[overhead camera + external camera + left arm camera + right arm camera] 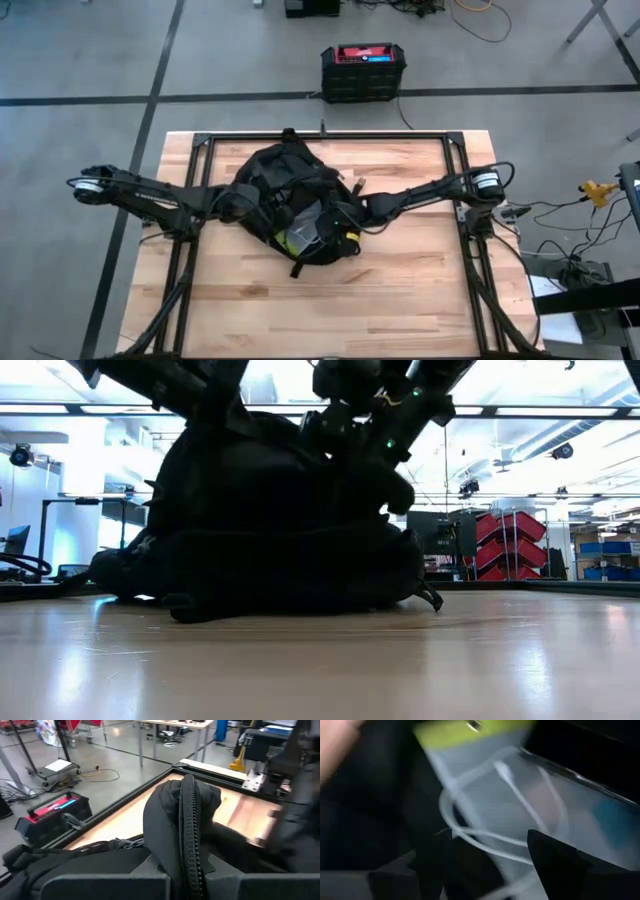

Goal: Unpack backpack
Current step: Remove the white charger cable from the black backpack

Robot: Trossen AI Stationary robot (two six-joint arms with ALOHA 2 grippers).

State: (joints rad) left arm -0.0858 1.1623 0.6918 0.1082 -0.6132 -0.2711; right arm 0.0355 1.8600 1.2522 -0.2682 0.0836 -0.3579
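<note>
The black backpack [285, 185] lies on its side in the middle of the wooden table, its opening toward the near right. My left gripper [250, 207] is at its left side, shut on a raised fold of its fabric [185, 815]. My right gripper [490, 865] is open and reaches into the opening [335, 215]. It is over a clear pouch [520, 805] that has a yellow-green top and holds a white cable [470, 837]. The pouch [305, 237] shows inside the opening. Whether the right fingers touch it, I cannot tell. My left gripper pinches a fold of the backpack's fabric along its zip edge [192, 865] between the two fingers. The zip runs up and away from the fingers. The fold stands lifted above the rest of the backpack, which stays on the table.
A black-and-red hard box [363, 72] stands on the floor beyond the table's far edge. A black metal frame [200, 145] runs around the table. Bare wood [330, 310] lies along the near side.
</note>
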